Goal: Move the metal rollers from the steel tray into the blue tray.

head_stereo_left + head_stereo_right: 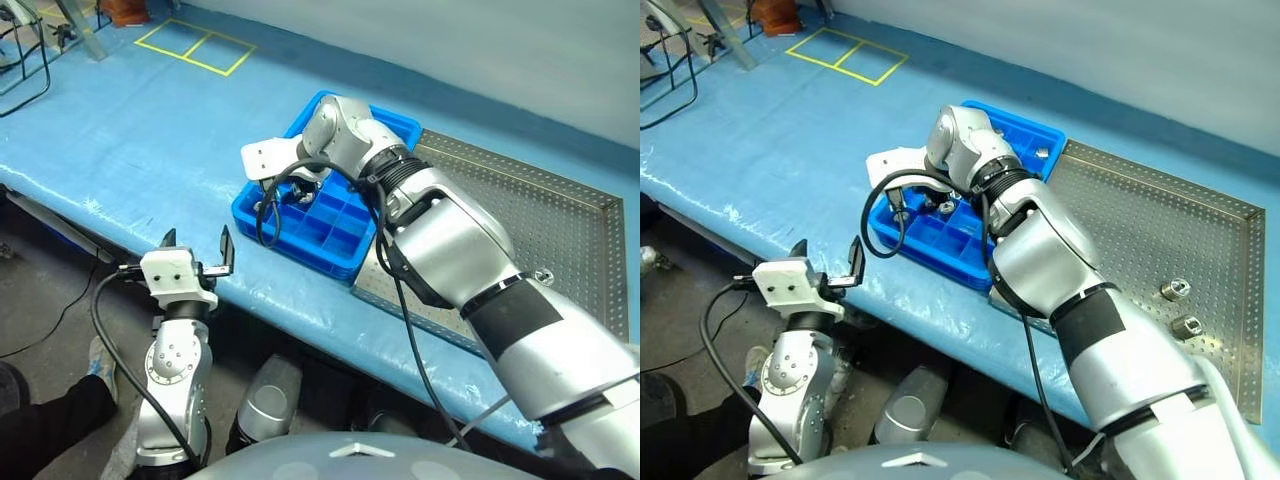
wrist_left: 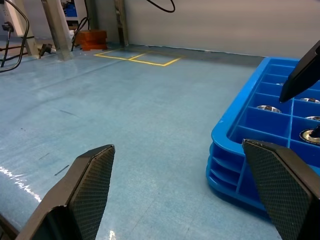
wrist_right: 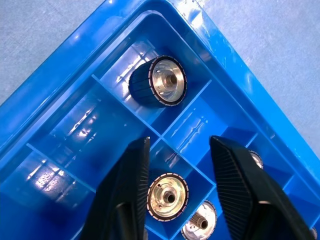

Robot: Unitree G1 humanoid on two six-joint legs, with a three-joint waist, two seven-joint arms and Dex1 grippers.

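Note:
The blue tray (image 1: 1040, 130) lies on the blue-covered table, its right side against the steel tray (image 1: 1140, 230). Two metal rollers (image 1: 1175, 290) lie near the steel tray's right rim. My right gripper (image 3: 180, 145) hangs over the blue tray's near-left corner, pointing down, open, with nothing between its fingers. Below it, one roller (image 3: 167, 197) rests in a compartment, another roller (image 3: 159, 81) lies on its side in the corner compartment, and a third roller (image 3: 200, 227) sits beside them. My left gripper (image 1: 197, 243) is open and empty at the table's front edge, left of the blue tray.
Blue sheeting (image 1: 150, 130) covers the table left of the trays. Yellow tape squares (image 1: 195, 45) mark the far left. Metal frame legs (image 2: 57, 25) and an orange object (image 2: 90, 39) stand beyond the table. A black cable (image 1: 270, 210) loops from my right wrist over the tray.

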